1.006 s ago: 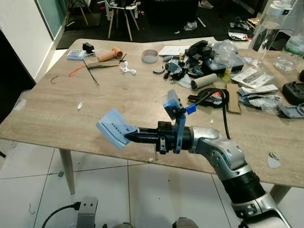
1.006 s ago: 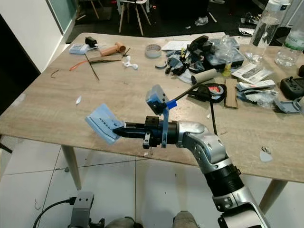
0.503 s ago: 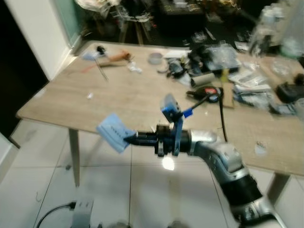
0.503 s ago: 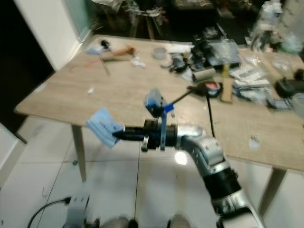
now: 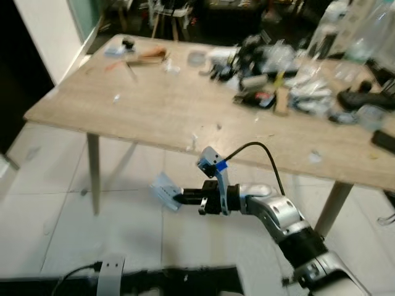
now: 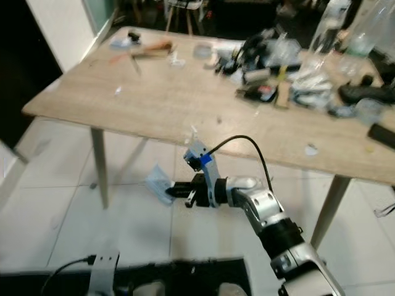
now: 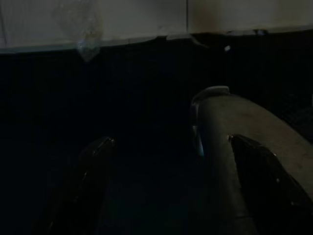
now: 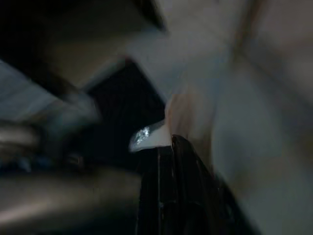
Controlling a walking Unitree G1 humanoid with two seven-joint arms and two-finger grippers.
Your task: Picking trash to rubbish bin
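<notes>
A light blue paper packet (image 5: 165,189) hangs over the tiled floor, below and in front of the wooden table (image 5: 154,108). My right gripper (image 5: 180,198) is shut on the packet's edge, with the silver arm reaching out level to my left. In the right wrist view the black fingers (image 8: 181,166) pinch the pale packet (image 8: 149,137), and the picture is blurred. The left wrist view is very dark, with two black fingertips (image 7: 100,147) standing apart and nothing between them.
The far half of the table carries clutter: bottles (image 5: 336,31), a tape roll (image 5: 195,58), cables and tools (image 5: 262,58). A table leg (image 5: 93,172) stands to the left and another (image 5: 333,206) to the right. A grey camera mount with a cable (image 5: 111,274) is on my left arm.
The camera has backed away from the table and tilted down. My right gripper, still shut on the blue packet, has dropped from table height to below the table edge, over the floor.
</notes>
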